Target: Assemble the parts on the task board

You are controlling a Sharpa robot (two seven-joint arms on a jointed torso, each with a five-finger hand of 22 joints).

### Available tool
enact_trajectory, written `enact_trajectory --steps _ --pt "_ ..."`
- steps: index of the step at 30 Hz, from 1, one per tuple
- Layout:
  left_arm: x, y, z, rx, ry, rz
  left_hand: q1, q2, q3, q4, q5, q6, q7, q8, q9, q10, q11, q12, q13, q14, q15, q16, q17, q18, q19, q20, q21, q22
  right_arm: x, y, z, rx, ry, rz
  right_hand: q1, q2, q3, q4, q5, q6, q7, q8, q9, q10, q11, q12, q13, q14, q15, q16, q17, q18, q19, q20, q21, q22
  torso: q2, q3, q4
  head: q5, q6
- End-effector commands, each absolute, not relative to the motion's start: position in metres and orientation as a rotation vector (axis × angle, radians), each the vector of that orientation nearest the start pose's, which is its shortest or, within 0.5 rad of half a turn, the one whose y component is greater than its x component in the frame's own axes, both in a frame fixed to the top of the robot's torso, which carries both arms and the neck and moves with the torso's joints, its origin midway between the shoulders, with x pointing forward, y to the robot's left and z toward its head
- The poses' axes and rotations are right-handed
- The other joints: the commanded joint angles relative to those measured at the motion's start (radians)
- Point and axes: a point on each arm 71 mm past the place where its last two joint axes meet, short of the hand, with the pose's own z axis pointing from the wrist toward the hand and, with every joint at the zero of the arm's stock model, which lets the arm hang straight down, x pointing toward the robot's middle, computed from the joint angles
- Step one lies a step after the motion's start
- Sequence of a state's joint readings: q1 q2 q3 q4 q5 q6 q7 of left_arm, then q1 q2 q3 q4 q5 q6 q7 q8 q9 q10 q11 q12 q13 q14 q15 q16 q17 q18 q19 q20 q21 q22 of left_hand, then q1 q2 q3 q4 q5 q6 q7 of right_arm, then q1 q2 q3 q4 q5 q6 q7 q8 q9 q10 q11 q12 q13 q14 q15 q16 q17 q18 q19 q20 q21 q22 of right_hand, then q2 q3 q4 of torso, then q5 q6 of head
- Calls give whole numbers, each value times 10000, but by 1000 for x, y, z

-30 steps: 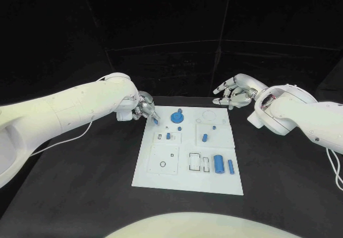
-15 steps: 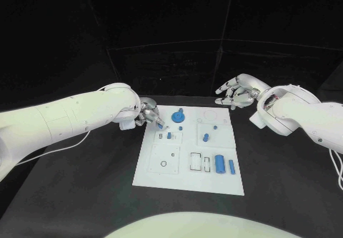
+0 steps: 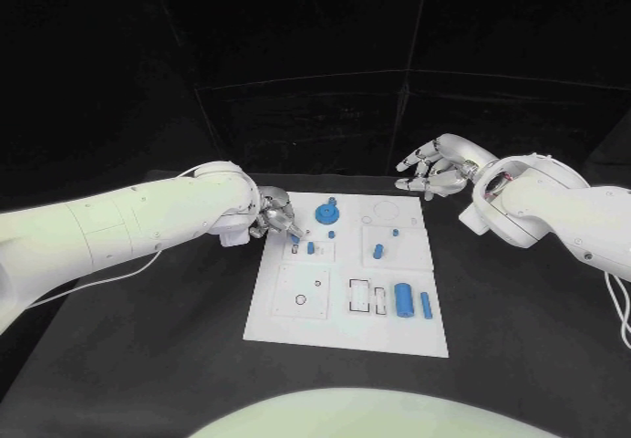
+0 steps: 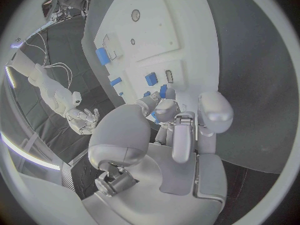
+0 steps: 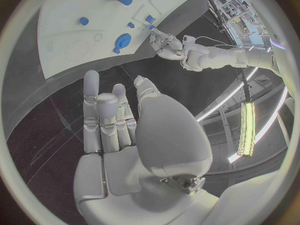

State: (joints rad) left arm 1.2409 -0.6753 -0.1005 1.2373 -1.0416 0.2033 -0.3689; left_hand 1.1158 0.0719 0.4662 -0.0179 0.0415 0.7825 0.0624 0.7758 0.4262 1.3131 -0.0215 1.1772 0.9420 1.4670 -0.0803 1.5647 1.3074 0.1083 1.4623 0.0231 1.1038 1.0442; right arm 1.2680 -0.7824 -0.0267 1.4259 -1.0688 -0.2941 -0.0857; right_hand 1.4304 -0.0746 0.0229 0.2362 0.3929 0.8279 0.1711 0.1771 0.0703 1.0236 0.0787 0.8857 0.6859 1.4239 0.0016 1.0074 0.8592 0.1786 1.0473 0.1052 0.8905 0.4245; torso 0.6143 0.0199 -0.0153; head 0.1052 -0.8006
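Observation:
The white task board (image 3: 289, 315) lies in the middle of the black table. On it are a round blue part with a knob (image 3: 326, 216), small blue pegs (image 3: 377, 253) and two blue cylinders (image 3: 402, 300) near its right side. My left hand (image 3: 274, 215) hovers over the board's far left edge and pinches a small blue peg (image 3: 294, 238) at its fingertips; the left wrist view shows those fingers (image 4: 167, 110) curled just above the board (image 4: 187, 30). Beyond the board's far right corner, my right hand (image 3: 434, 169) is raised with fingers apart and holds nothing (image 5: 109, 122).
Black tabletop (image 3: 158, 328) runs round the board on all sides. A thin white cable (image 3: 125, 260) trails from my left arm over the table's left part. In the right wrist view the board (image 5: 69, 35) lies ahead of the palm, with my left hand (image 5: 165, 42) at its edge.
My left hand has carried the small blue peg from beside the board's far left corner inward over the board. The right hand has hardly moved.

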Motion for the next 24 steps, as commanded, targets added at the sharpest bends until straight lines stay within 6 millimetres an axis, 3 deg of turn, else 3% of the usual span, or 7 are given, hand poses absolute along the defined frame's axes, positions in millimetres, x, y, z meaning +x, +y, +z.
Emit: enact_trajectory --steps 1,24 --pt "519 209 -243 -1334 23522 -4510 74 12 960 -864 58 -2 -56 68 17 87 3 -63 -15 1016 -37 22 2538 17 95 -38 46 7 519 -201 -156 1957 17091 8058 1 91 0 33 43 -51 -1 36 5 -85 12 45 -13 -8 -24 -45 12 56 70 14 -40 -14 1 -1 0 21 -17" --pt "510 213 -253 -1104 24153 -4207 68 -6 991 -867 58 4 -58 75 21 89 0 -68 -20 1014 -37 17 2528 20 92 -38 30 -10 519 -201 -156 1944 17102 8065 1 91 0 33 43 -51 -1 36 5 -85 12 45 -13 -8 -24 -45 12 56 70 14 -40 -14 0 8 -7 68 -80"
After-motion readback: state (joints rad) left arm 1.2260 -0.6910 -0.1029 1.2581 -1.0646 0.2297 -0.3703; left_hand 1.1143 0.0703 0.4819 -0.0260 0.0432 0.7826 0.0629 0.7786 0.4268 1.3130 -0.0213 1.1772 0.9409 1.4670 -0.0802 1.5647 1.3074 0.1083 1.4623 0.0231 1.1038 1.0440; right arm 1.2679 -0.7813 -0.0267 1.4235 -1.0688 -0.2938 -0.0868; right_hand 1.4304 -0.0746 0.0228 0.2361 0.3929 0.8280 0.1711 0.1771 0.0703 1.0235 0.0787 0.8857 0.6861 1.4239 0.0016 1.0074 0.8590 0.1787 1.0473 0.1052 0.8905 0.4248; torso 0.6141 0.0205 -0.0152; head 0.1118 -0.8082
